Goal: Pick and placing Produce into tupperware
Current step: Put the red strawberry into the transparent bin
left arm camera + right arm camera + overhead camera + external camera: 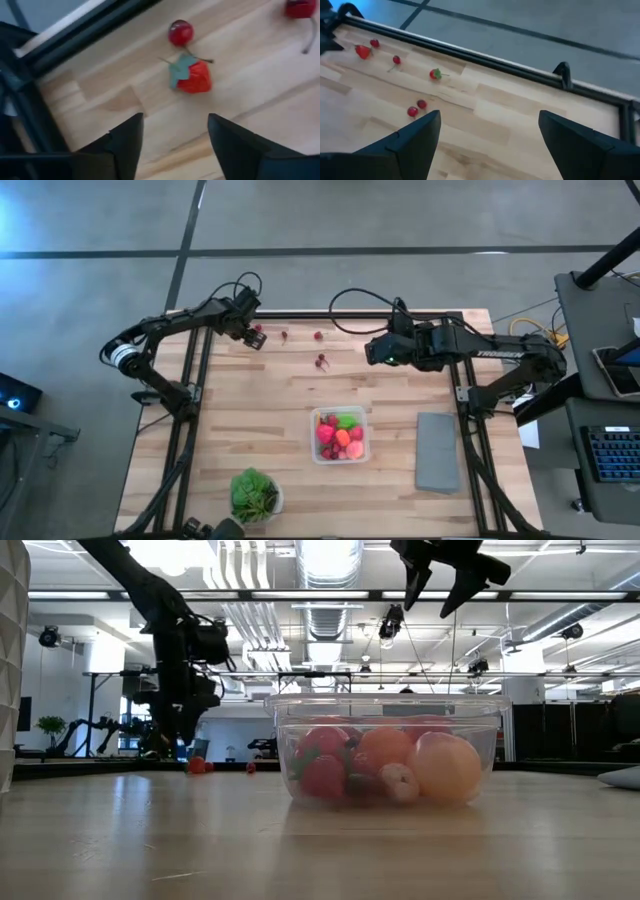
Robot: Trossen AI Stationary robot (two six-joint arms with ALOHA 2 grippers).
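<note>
Reaching for a toy strawberry [196, 76] lying just ahead of the left gripper [174, 134], fingers parted and empty. Needs lowering and closing, then carrying to the part-filled tupperware [339, 437]. Right gripper [490, 132] hovering, fingers spread, empty.

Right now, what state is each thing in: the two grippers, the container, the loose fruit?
Left gripper: open, empty, just short of a strawberry.
Right gripper: open, empty, raised above the table.
Container: no lid on it, partly filled with fruit.
Strawberry: lying on the table beside a cherry, not held.
</note>
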